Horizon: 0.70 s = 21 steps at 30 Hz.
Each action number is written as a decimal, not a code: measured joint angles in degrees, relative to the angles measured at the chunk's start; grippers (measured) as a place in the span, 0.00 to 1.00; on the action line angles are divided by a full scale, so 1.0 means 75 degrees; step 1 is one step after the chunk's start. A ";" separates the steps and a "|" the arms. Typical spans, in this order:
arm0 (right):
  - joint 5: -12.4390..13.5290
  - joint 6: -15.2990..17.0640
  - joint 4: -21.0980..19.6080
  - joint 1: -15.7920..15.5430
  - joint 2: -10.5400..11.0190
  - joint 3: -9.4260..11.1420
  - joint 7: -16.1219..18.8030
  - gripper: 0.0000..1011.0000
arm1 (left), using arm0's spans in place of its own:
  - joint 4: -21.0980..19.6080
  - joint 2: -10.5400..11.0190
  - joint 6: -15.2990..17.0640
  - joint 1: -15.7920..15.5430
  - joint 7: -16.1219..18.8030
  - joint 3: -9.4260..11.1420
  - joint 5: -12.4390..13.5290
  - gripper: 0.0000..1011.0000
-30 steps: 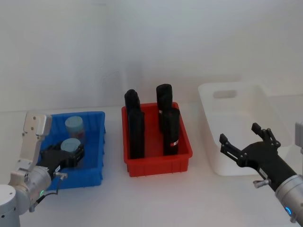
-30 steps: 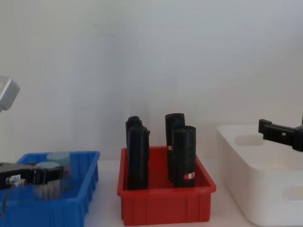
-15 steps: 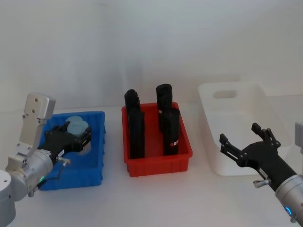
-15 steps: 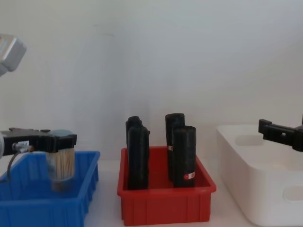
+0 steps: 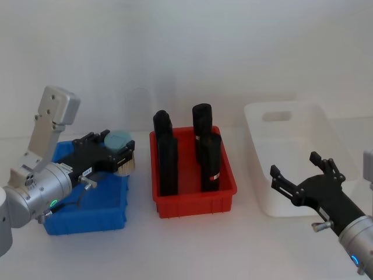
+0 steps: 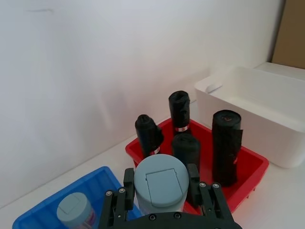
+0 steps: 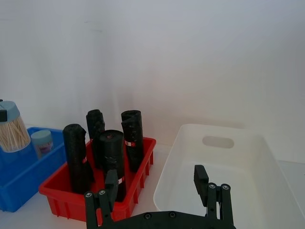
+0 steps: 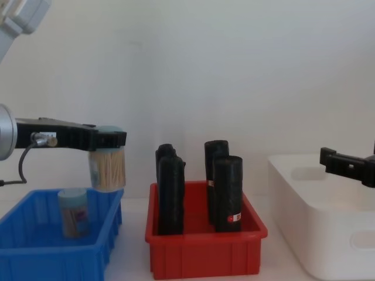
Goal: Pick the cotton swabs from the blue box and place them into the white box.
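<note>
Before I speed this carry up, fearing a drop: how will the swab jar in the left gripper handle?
Probably light: the held jar is clear, packed with thin sticks. The left gripper pinches it by the round lid, body hanging below, so it might slip. Taller than wide, it could tip and roll once released. The right gripper idles open.

One swab jar [image 8: 107, 168] is held upright above the blue box [image 8: 58, 260] at left; another jar [image 8: 72, 213] stands inside. White box [image 8: 319, 234] sits right.
</note>
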 joint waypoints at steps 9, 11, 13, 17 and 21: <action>0.0000 0.0000 0.0000 0.0000 0.0000 0.0000 -0.0001 0.99 | -0.0244 0.0036 0.0258 -0.0197 -0.0912 0.0010 -0.0034 0.66; 0.0000 0.0000 0.0000 0.0000 0.0000 0.0000 0.0000 0.99 | -0.0273 0.0036 0.0301 -0.0262 -0.1179 0.0027 -0.0043 0.66; 0.0000 0.0000 0.0000 0.0000 0.0000 0.0000 0.0000 0.99 | -0.0292 0.0030 0.0335 -0.0330 -0.1417 0.0052 -0.0049 0.66; 0.0000 0.0000 0.0000 0.0000 0.0000 0.0000 0.0000 0.99 | -0.0313 0.0004 0.0381 -0.0425 -0.1796 0.0097 -0.0054 0.66; 0.0000 0.0000 0.0000 0.0000 0.0000 0.0000 0.0000 0.99 | -0.0336 -0.0022 0.0419 -0.0509 -0.2082 0.0139 -0.0060 0.66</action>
